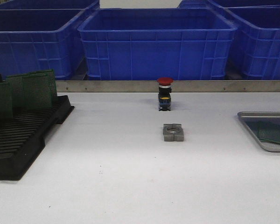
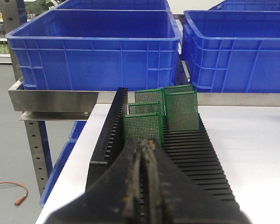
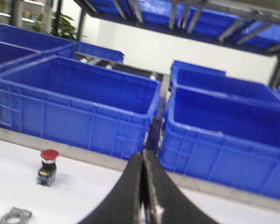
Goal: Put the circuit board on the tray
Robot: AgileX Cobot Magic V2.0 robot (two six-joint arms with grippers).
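A green circuit board (image 1: 276,132) is found lying flat inside the silver-grey metal tray (image 1: 252,115) at the right edge of the white table (image 1: 130,186), while further perforated boards (image 2: 182,109) are seen standing upright in the black slotted rack (image 2: 196,154) at the left. The left gripper (image 2: 143,148) is recorded with jaws pressed together and nothing held, just short of the nearest racked board, and the right gripper (image 3: 143,161) is likewise closed and empty. A red-capped push button (image 1: 164,94) and a grey metal bracket (image 1: 173,132) are noted mid-table, with blue plastic crates (image 1: 156,44) ranged behind.
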